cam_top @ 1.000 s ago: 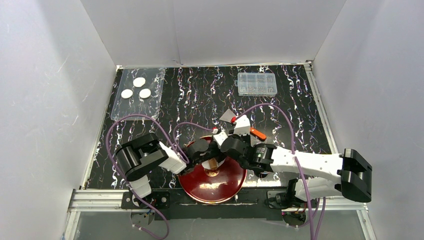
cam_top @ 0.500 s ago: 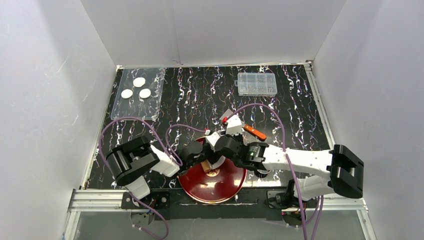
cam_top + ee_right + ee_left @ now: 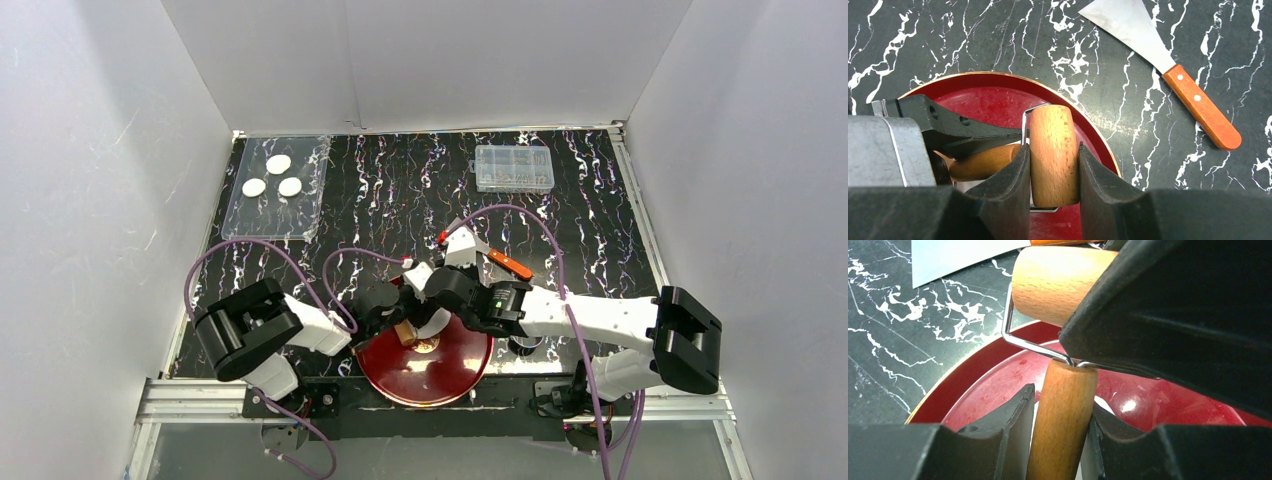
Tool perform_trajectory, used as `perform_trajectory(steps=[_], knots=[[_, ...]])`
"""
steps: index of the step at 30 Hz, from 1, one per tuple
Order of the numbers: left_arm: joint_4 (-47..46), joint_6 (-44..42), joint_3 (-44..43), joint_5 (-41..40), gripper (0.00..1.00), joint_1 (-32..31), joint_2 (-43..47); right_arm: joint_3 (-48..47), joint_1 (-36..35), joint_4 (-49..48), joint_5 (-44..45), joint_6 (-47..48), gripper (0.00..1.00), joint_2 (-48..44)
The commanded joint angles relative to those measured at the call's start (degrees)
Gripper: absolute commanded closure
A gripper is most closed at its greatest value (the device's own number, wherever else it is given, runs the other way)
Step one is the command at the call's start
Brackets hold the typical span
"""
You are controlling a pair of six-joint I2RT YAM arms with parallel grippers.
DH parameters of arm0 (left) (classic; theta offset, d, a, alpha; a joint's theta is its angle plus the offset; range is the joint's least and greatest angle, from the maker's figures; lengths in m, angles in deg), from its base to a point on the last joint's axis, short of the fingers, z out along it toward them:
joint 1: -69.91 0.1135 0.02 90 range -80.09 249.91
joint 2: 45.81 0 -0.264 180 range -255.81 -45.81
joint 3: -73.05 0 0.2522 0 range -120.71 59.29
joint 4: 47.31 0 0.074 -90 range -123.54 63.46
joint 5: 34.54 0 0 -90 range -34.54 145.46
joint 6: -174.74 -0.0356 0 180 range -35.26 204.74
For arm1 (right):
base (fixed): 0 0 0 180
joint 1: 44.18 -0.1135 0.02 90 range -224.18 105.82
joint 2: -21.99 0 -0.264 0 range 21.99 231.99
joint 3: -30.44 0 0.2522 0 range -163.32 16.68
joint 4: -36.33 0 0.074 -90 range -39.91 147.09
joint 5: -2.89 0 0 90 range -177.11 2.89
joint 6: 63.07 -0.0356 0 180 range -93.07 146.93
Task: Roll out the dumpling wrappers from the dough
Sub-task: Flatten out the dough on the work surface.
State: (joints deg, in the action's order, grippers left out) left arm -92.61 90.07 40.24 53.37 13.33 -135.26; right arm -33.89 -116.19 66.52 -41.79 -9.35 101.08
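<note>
Shifted left: roller (image 3: 1058, 285) (left pincer (image 3: 1060, 415) on handle (image 3: 1064, 390), right pincer (image 3: 1053, 160) on drum (image 3: 1054, 135)).

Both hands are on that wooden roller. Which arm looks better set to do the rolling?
Probably left. The left hand grips the roller handle over the red plate; the right hand clamps the drum itself, which would likely stop it turning.

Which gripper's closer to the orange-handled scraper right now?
Right. The right gripper clamps the roller drum at the rim of the red plate, scraper just beyond. The left gripper holds the roller's handle over the plate, farther from it.
</note>
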Motion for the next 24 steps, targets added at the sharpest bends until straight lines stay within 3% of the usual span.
perform_trajectory(steps=[1, 7, 12, 21, 24], knots=[[15.3, -8.6, -4.5, -5.5, 1.0, 0.3, 0.9, -3.7, -5.0, -5.3, -22.6, 11.3, 0.99, 3.1], [12.2, -12.3, -8.1, -0.2, 1.0, 1.8, 1.4, -7.0, -2.0, -3.0, -21.2, 15.9, 0.99, -0.6], [8.3, -8.3, -11.2, 8.6, 1.0, 1.7, -2.1, -6.2, -0.8, -0.8, -19.2, 15.4, 0.99, -4.5], [5.9, -9.6, -14.4, 14.7, 0.99, 1.4, -3.4, -3.1, 3.1, 0.8, -20.4, 15.5, 0.99, -13.2], [5.2, -9.2, -14.4, 16.6, 0.81, 1.4, -3.5, -1.3, 4.1, 0.8, -21.9, 15.7, 0.99, -15.0]])
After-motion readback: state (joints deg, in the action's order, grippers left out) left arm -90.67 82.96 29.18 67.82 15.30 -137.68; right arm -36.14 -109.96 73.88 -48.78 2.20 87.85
